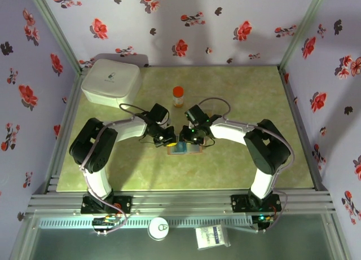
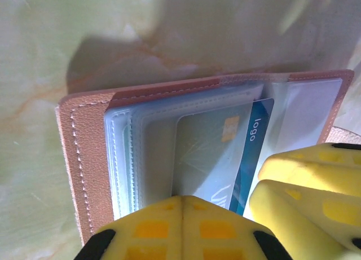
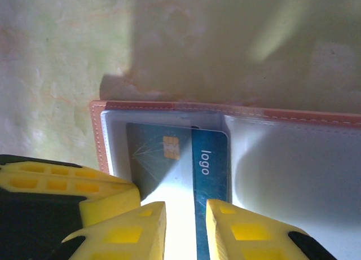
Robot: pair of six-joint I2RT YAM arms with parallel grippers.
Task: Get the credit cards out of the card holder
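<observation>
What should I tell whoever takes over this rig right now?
Left gripper: shut, tips at the edge of the clear sleeves; I cannot tell whether it pinches one.
Right gripper: jaws slightly apart over the blue card, not visibly gripping anything.
Card holder: lying open in the middle of the table, between both grippers.
Done: holder opened.
Left: the blue card sits in its sleeve; pull it out, then check the other sleeves for more cards.

Matt, perhaps leather card holder [image 2: 84,158]
</observation>
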